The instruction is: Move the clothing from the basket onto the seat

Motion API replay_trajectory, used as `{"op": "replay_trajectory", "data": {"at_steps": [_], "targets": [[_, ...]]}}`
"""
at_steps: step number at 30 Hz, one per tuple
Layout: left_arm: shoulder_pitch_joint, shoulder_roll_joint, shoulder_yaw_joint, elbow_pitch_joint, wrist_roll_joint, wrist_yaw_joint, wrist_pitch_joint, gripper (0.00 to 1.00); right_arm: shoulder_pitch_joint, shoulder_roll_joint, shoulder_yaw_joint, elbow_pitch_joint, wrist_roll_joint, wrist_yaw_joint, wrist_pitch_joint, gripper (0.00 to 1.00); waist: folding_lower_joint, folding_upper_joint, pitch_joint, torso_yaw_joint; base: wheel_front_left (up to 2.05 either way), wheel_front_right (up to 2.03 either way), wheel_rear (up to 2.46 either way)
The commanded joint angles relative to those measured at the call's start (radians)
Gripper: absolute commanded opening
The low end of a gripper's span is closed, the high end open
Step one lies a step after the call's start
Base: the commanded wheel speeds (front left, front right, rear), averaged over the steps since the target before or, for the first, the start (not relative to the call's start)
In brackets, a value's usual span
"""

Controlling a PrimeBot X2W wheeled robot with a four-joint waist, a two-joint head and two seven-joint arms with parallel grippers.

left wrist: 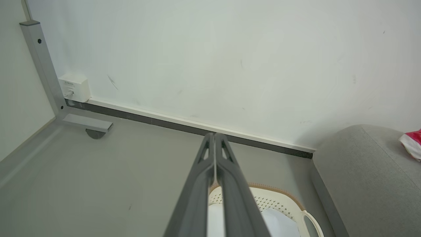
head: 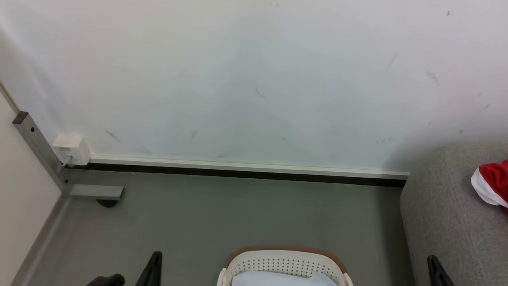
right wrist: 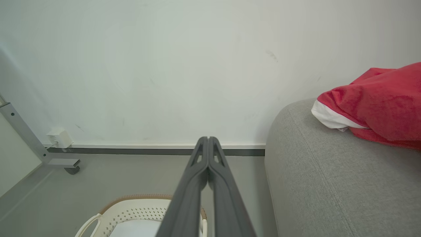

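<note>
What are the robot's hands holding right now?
Nothing. The left hand and the right hand are both shut tight, with nothing between them. The red clothing lies on the grey seat.

Left hand [left wrist: 214,134], right hand [right wrist: 208,138]: slim dark grey fingers [left wrist: 230,184], triangular cut-outs.

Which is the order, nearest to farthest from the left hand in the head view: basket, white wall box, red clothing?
From the left hand:
1. basket, just to its right.
2. white wall box, up and to its left.
3. red clothing, far right, lying on the seat.
</note>
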Motion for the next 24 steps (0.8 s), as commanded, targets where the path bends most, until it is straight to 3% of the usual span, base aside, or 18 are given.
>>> {"op": "replay_trajectory", "data": {"at_steps": [1, 24], "targets": [[-0.023, 0.001, 0.017, -0.018, -0.056, -0.006, 0.013, 0.0, -0.028, -0.003, -0.009, -0.011, 0.059, 0.0, 0.012, 0.0, 0.0, 0.0, 0.001, -0.001, 0.0, 0.0, 0.0], [-0.048, -0.015, 0.079, -0.042, -0.404, -0.024, 0.107, 0.0, -0.081, 0.0, -0.035, -0.007, 0.431, -0.001, 0.108, 0.0, 0.0, 0.0, 0.009, -0.011, 0.0, 0.0, 0.0]]}}
